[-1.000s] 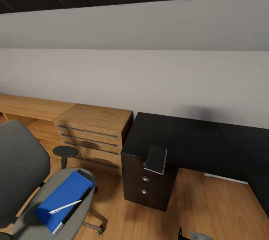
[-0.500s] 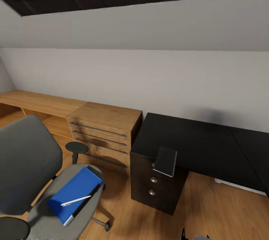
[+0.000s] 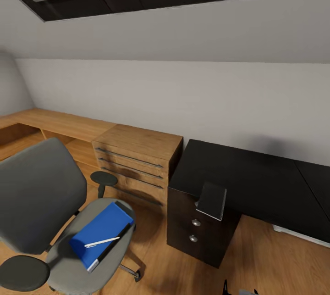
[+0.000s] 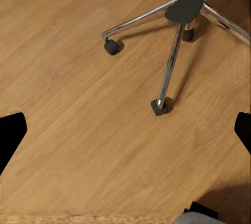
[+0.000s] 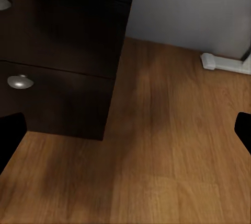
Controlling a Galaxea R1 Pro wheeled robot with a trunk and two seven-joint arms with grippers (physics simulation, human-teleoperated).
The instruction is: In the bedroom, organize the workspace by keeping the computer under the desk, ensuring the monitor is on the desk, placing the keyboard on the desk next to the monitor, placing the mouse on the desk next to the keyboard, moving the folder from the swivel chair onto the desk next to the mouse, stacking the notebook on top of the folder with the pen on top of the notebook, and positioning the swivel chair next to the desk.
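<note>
The wood floor [image 3: 275,263] carries the swivel chair [image 3: 43,203], a light-wood chest [image 3: 137,162] with long bar handles, and the black desk [image 3: 256,180] with its drawer pedestal [image 3: 197,233]. On the chair's grey seat lies the blue folder [image 3: 98,233], and the white pen [image 3: 101,242] lies on the folder. A grey notebook [image 3: 211,201] rests at the desk's front edge above the pedestal, overhanging it and tilted. In the left wrist view the chair's chrome base [image 4: 172,51] stands on its casters on the floor.

Pen [image 3: 101,242] atop folder [image 3: 101,230] on swivel chair [image 3: 41,203].
</note>
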